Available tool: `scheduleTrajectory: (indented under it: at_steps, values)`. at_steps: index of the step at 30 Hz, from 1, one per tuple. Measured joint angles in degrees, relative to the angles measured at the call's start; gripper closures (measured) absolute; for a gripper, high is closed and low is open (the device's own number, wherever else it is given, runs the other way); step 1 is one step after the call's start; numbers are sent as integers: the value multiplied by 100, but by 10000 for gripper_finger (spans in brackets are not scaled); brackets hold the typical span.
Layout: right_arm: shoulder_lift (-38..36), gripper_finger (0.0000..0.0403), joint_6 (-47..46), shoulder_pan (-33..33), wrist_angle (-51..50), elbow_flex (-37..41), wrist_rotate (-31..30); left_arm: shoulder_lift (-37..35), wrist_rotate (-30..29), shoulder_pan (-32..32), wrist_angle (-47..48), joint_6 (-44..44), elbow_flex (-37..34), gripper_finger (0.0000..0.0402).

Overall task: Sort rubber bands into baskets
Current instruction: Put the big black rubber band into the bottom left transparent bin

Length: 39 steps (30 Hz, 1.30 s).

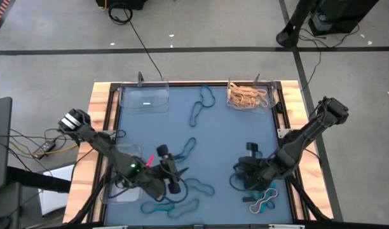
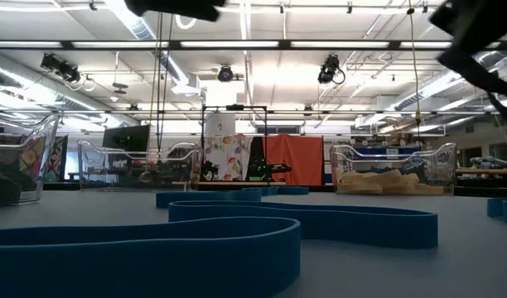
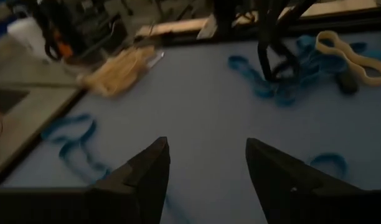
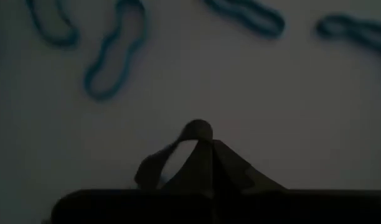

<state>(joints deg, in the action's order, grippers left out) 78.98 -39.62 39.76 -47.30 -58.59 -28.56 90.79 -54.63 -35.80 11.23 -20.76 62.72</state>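
- Several teal rubber bands (image 1: 175,207) loose on the mat (image 1: 226,137) at near edge, plus one tan band (image 1: 263,201) at near right.
- Thin, light, floppy; likely to stretch and snag neighbours. Best pinched on a single strand at a loop end, clear of overlaps.
- Left gripper (image 3: 206,149) raised over near-centre mat, fingers spread, nothing between them.
- Right gripper (image 4: 200,140) raised at near right, fingers pressed together on what looks like a small band loop (image 4: 178,155); colour not discernible.
- Near-left basket (image 1: 112,191) under left arm; contents cannot tell.
- Far-left basket (image 1: 143,100): no bands visible.
- Far-right basket (image 1: 271,95): pile of tan bands (image 1: 247,97).
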Motion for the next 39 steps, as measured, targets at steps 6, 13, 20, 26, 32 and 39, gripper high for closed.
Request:
scheduleTrajectory:
  at_steps: [6, 13, 20, 26, 32, 39]
  values:
    - [53, 398, 911, -516, 854, -4, -76, 472, 369, 420, -1551, 1391, 0, 188]
    - [61, 398, 1595, -904, 1358, -4, -632, 807, 1094, 943, -2978, 1931, 0, 188]
    - [61, 398, 2162, -1162, 1900, -13, -651, 1000, 1698, 1451, -3633, 1763, 0, 188]
    - [61, 398, 2312, -1293, 1989, -13, -655, 1087, 2056, 1703, -3884, 1754, 0, 188]
    - [61, 398, 2606, -1293, 2130, -13, -649, 1087, 2094, 1859, -3852, 1761, 0, 188]
    - [61, 398, 2742, -1293, 2245, -13, -653, 1087, 2726, 1959, -3834, 1756, 0, 189]
